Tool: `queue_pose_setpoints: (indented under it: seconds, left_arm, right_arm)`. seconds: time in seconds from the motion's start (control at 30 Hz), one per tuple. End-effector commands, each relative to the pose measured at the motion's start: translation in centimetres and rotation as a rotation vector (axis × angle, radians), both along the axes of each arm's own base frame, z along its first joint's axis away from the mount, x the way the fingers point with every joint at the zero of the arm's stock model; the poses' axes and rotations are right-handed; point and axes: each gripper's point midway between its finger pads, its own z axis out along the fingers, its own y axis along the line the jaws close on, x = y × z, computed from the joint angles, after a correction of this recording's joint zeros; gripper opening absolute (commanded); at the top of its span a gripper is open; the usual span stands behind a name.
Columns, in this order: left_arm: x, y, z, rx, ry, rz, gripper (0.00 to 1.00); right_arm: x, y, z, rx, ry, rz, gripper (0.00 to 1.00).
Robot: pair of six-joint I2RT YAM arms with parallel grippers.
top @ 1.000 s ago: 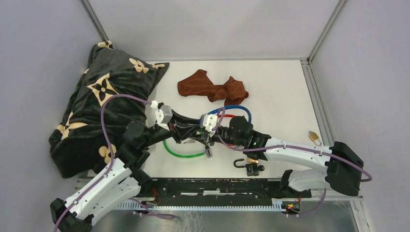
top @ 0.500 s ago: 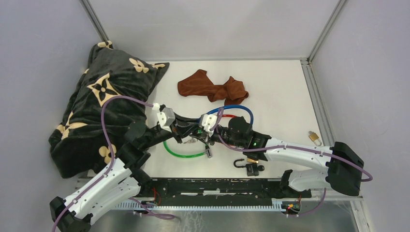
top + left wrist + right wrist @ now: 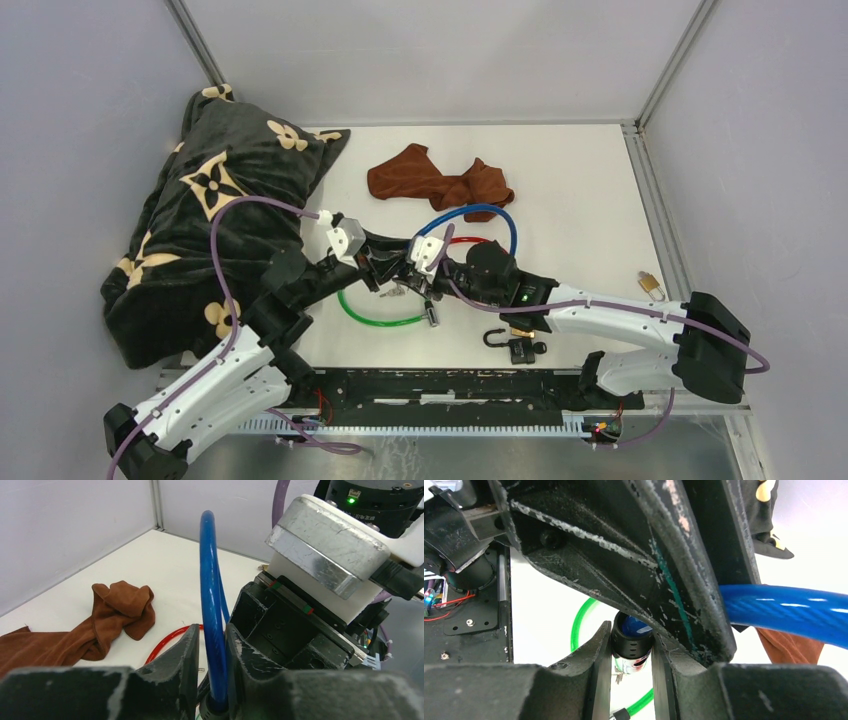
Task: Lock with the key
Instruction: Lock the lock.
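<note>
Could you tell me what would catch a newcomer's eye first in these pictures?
The left gripper and right gripper meet mid-table, both clamped on a blue cable lock. A dark flowered blanket covers the left side of the table; a brown cloth lies far centre.

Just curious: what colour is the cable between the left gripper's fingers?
Blue; the cable shows best in the left wrist view.

We see a glossy, smooth plastic skin on the blue cable [image 3: 210,595] and the green cable [image 3: 370,319]. The blue one's barrel [image 3: 633,642] looks matt black. The fingers [image 3: 175,665] of the left end effector [image 3: 212,652] are rough black plastic, scuffed pale. The brown cloth [image 3: 440,182] is soft and matt, the blanket [image 3: 220,230] plush, the surface [image 3: 580,200] smooth white, and the padlock [image 3: 650,286] brassy metal.
</note>
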Motion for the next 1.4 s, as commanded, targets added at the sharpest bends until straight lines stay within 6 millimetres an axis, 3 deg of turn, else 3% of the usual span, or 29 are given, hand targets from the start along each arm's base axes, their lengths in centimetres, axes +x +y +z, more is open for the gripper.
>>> queue_pose_setpoints:
  seconds: [0.0,0.1,0.2,0.37,0.43,0.57,0.67,0.83,0.9,1.0,1.13,1.23,1.37]
  left_arm:
    - [1.2,0.5,-3.5,0.148,0.027,0.047,0.24]
    - [-1.9,-0.5,-4.7,0.189,0.061,-0.130,0.04]
    - [-3.0,-0.7,-4.6,0.184,0.084,-0.180,0.02]
    - [-2.8,-0.2,-2.7,0.095,0.122,-0.129,0.02]
    - [-2.5,0.2,-2.9,0.075,0.126,-0.092,0.02]
    - [-0.9,1.5,-4.5,0.081,0.138,0.035,0.02]
    - [-0.5,1.7,-4.4,0.058,0.120,0.060,0.02]
    - [-0.2,1.9,-4.1,0.022,0.112,0.082,0.02]
    - [-0.1,2.0,-4.2,0.007,0.118,0.091,0.02]
    - [-0.1,2.1,-3.6,-0.025,0.109,0.099,0.02]
    - [-0.5,2.1,-3.1,-0.044,0.091,0.084,0.02]
    - [-0.8,2.1,-2.9,-0.048,0.082,0.065,0.02]
    - [-1.0,2.0,-2.8,-0.052,0.080,0.057,0.02]
  right_arm:
    - [-3.0,1.9,5.4,0.116,-0.098,0.126,0.00]
    - [-2.9,1.5,5.6,0.116,-0.108,0.118,0.00]
    - [-2.8,1.0,5.5,0.113,-0.118,0.103,0.00]
    - [-3.5,-0.1,4.4,0.115,-0.126,0.147,0.00]
    - [-3.1,-0.5,3.5,0.108,-0.103,0.133,0.01]
    - [-2.8,-1.1,1.7,0.083,-0.035,0.118,0.30]
    - [-2.6,-2.0,0.7,0.064,-0.008,0.090,0.48]
    - [-2.3,-4.6,1.1,0.056,0.018,-0.001,0.63]
    - [-2.3,-6.0,1.8,0.066,0.038,-0.044,0.65]
    - [-0.8,-9.1,1.0,0.045,0.093,-0.208,0.66]
    - [2.8,-16.0,-2.4,0.043,0.189,-0.576,0.72]
    - [5.0,-20.8,-6.0,0.064,0.260,-0.774,0.80]
    - [6.5,-23.4,-10.5,0.047,0.375,-0.878,0.84]
